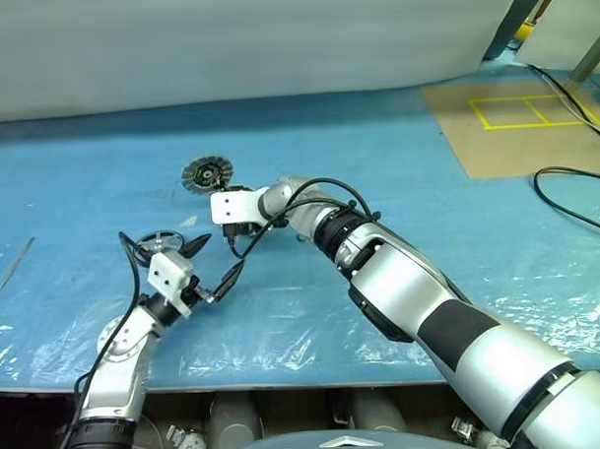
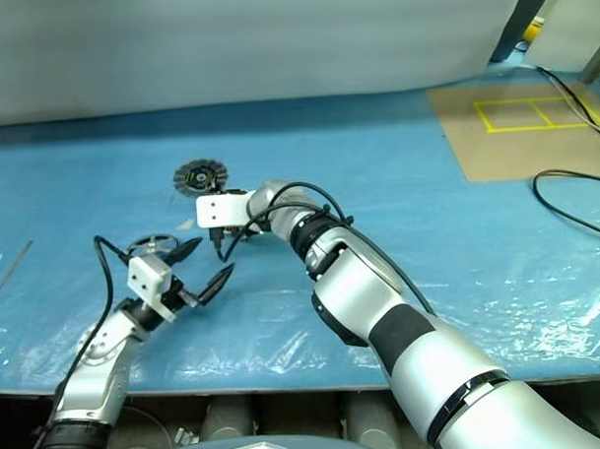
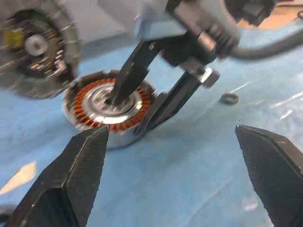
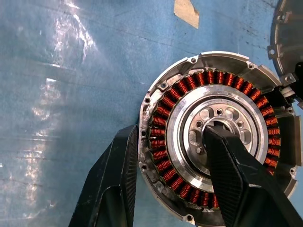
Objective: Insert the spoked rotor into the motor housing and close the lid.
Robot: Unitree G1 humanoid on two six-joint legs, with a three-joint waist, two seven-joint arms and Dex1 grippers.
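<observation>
Right wrist view: right gripper (image 4: 173,175) straddles motor housing (image 4: 189,85) rim.

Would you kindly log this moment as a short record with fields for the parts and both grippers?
motor housing: on the blue sheet, copper windings facing up
right gripper: one finger on the housing's pale centre, the other outside its rim
left gripper: open, holding nothing
spoked rotor: on the sheet by the left gripper
lid: dark inner face up, beyond the housing
</observation>
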